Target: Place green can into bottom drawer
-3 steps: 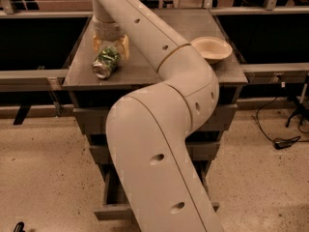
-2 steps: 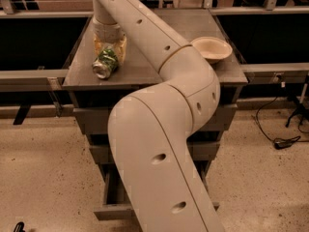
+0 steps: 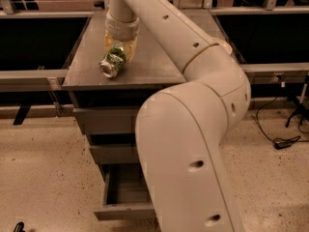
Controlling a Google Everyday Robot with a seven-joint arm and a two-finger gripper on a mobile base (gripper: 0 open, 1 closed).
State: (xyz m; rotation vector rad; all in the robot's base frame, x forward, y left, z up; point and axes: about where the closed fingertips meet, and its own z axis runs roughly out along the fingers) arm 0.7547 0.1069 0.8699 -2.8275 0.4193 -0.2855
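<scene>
The green can (image 3: 112,62) lies tilted on its side at the left of the grey cabinet top (image 3: 154,66), its silver end facing me. My gripper (image 3: 119,46) comes down from above with its fingers on both sides of the can's upper part, shut on it. The bottom drawer (image 3: 124,210) is the lowest of three grey drawers and is pulled out, its inside showing. My arm hides its right part and its knob.
My large cream arm (image 3: 193,129) fills the middle and right of the view and covers the cabinet's right side. The two upper drawers (image 3: 106,121) are shut. Dark rails and benches stand to the left and behind. Cables (image 3: 282,141) lie on the floor at the right.
The arm's big elbow section has swung to the right and now covers the cream bowl. The can and gripper have moved a little to the right over the cabinet top.
</scene>
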